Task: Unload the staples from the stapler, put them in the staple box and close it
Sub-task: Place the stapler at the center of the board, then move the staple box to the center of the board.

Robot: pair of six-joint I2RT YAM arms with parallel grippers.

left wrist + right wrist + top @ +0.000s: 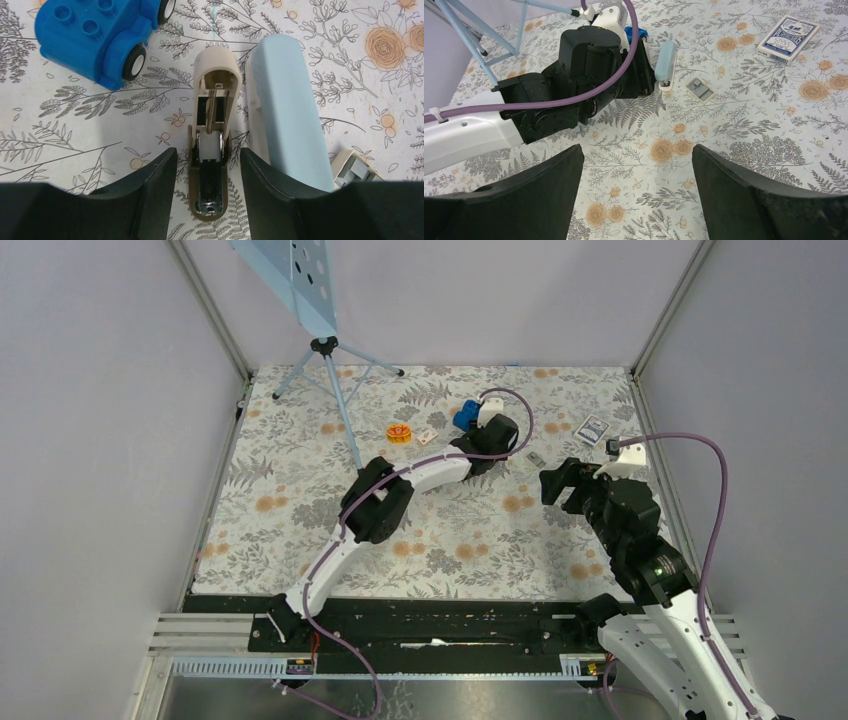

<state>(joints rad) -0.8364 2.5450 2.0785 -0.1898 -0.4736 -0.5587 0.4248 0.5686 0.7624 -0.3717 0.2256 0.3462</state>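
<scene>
Staples (209, 196): what looks like a short silvery strip sits at the near end of the open channel, just below the white pusher (209, 146). It is partly in shadow.
Handling: probably very light, stiff along its length, slick, and quick to snap into pieces under a hard pinch.
Hold: the long side edges seem best, taken gently; the flat top gives the pads little to grip.
Stapler (215, 70): lies opened on the floral table (75, 130), beige magazine facing up, with the pale blue cover (285, 100) alongside on its right.
Left gripper (207, 165): jaws spread, one finger on each side of the magazine, pinching nothing.
Right gripper (636, 150): jaws wide apart and empty, well apart from the stapler.
Nearby: a blue toy car (95, 37), a small open box (700, 90) and a card deck (789, 40).
</scene>
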